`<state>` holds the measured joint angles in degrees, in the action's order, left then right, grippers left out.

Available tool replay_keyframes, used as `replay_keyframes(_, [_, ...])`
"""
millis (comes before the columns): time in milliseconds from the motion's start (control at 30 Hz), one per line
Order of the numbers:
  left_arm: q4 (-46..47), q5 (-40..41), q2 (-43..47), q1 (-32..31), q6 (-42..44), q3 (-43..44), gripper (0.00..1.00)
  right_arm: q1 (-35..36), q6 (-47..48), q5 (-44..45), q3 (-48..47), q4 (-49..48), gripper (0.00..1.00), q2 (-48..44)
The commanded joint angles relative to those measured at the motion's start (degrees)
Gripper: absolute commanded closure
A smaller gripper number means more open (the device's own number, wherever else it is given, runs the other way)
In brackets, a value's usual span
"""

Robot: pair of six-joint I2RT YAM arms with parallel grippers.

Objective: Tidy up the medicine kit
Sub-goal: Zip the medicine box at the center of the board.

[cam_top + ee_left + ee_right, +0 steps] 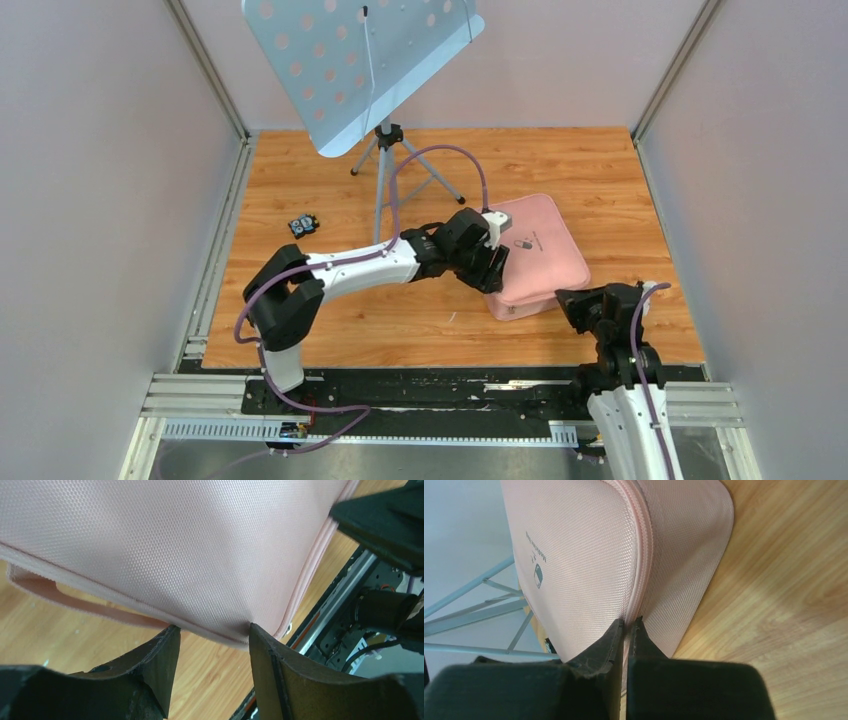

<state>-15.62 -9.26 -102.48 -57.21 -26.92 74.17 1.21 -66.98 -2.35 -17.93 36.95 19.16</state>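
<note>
The pink medicine kit (545,255) lies zipped closed on the wooden table, right of centre, with its dark pill logo (524,243) facing up. My left gripper (495,275) is open at the kit's left edge. In the left wrist view both fingertips touch the kit's rim (175,545), and the gripper (210,630) spans a stretch of it. My right gripper (568,300) is at the kit's near right corner. In the right wrist view it (628,622) is shut on the kit's zip seam (644,545), with pink zip tape between the jaws.
A light blue perforated music stand (360,60) on a tripod (385,165) stands at the back, left of the kit. A small black object (303,225) lies at the left. A pink carry strap (75,600) runs along the kit's side. Grey walls enclose the table.
</note>
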Motion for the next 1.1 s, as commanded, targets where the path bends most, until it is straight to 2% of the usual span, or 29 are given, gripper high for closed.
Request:
replay_keyframes(0, [1.98, -1.23, -5.56, 1.02, 2.96, 6.98, 0.39, 0.17, -0.17, 2.17, -2.78, 5.25, 1.00, -4.94])
replay_keyframes(167, [1.99, -2.09, -6.80, 1.68, 3.56, 10.43, 0.39, 0.17, -0.16, 1.42, -2.09, 6.61, 1.00, -5.77])
replay_keyframes(200, [1.93, -1.87, -6.52, 1.82, 3.76, 10.45, 0.39, 0.11, -0.05, 0.89, -2.10, 6.49, 0.97, -5.56])
replay_keyframes(267, [1.44, -1.09, -5.33, 1.86, 4.06, 10.29, 0.39, 0.15, 0.02, 0.02, -2.29, 6.24, 0.67, -4.96])
replay_keyframes(300, [1.14, -0.54, -4.32, 1.85, 4.11, 9.85, 0.39, 0.13, 0.01, -0.51, -2.47, 6.21, 0.56, -4.66])
replay_keyframes(367, [0.65, -0.06, -2.31, 1.84, 3.82, 8.26, 0.38, 0.12, -0.15, -1.76, -2.86, 6.01, 0.46, -4.32])
replay_keyframes(500, [2.24, 1.16, 3.46, 0.68, 1.44, 1.57, 0.38, 0.18, -1.78, -5.49, -2.56, 4.38, 0.45, -4.45])
replay_keyframes(667, [9.23, 1.86, 8.87, -2.67, -2.48, -7.42, 0.38, 0.19, -3.97, -11.42, 0.43, -3.14, 0.47, -1.62])
replay_keyframes(833, [14.97, 3.05, 8.37, -7.79, -0.87, -9.45, 0.39, 0.19, -3.76, -13.28, 1.48, -10.23, 0.48, 3.55])
replay_keyframes(933, [18.17, 3.40, 6.11, -8.40, -1.06, -10.20, 0.39, 0.17, -3.99, -13.51, 1.91, -12.77, 0.49, 6.22])
replay_keyframes(1000, [20.73, 3.49, 4.96, -8.45, -1.63, -11.41, 0.40, 0.19, -4.48, -13.73, 2.38, -13.93, 0.51, 7.51])
replay_keyframes(1067, [24.55, 4.04, 4.54, -8.51, -2.23, -13.38, 0.41, 0.19, -5.19, -13.74, 3.16, -14.81, 0.58, 7.99])
